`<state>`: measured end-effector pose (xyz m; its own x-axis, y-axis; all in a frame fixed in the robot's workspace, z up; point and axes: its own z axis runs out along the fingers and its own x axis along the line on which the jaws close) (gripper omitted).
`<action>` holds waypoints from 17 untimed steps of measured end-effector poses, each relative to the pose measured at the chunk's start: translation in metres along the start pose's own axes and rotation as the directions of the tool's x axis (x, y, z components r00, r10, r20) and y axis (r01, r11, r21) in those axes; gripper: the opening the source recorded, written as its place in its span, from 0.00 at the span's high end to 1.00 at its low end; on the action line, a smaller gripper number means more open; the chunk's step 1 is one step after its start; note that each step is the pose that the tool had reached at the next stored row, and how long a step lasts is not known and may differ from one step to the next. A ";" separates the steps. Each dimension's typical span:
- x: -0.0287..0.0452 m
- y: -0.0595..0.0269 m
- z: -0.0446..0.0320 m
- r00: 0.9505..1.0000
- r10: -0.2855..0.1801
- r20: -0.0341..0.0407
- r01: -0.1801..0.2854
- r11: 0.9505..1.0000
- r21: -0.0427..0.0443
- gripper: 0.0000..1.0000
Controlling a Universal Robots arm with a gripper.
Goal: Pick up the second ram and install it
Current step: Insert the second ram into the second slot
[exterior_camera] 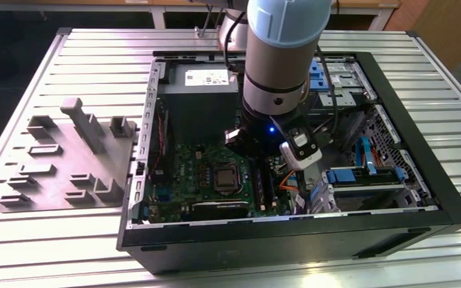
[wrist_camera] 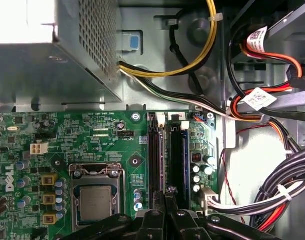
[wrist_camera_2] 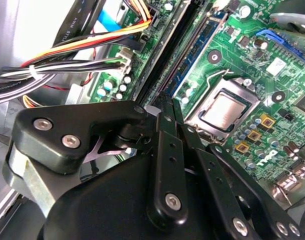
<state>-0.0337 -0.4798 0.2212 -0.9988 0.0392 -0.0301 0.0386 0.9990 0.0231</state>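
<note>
A long dark blue-green ram stick (wrist_camera_2: 195,50) stands on edge in one of the black slot rails (wrist_camera: 154,155) of the green motherboard (wrist_camera: 92,140), on the side nearer the cable bundle. In the first wrist view the same ram (wrist_camera: 184,150) runs beside the rails. Whether this is the second ram I cannot tell. My gripper (wrist_camera_2: 167,102) is shut, its black fingers pressed together with nothing visible between them. In the first wrist view the gripper (wrist_camera: 167,192) hangs just over the near end of the rails, between them. Contact with the stick is hidden.
The arm (exterior_camera: 278,66) reaches down into the open computer case (exterior_camera: 422,198). The grey power supply (wrist_camera: 57,55), the processor socket (wrist_camera: 95,202), and orange, yellow and black cables (wrist_camera: 272,110) crowd the slots. A grey fixture plate (exterior_camera: 62,162) lies on the table at the exterior view's left.
</note>
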 end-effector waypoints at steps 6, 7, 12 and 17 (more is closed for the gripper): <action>0.0008 -0.0001 0.0028 1.000 -0.001 0.000 0.001 1.000 0.000 0.88; 0.0008 -0.0001 0.0028 1.000 -0.001 0.000 0.001 1.000 0.000 0.88; 0.0009 0.0000 0.0038 1.000 -0.001 0.000 0.001 1.000 -0.002 0.88; 0.0009 -0.0002 0.0063 1.000 -0.001 0.000 0.001 1.000 -0.001 0.88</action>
<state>-0.0344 -0.4799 0.2148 -0.9988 0.0381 -0.0298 0.0373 0.9990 0.0244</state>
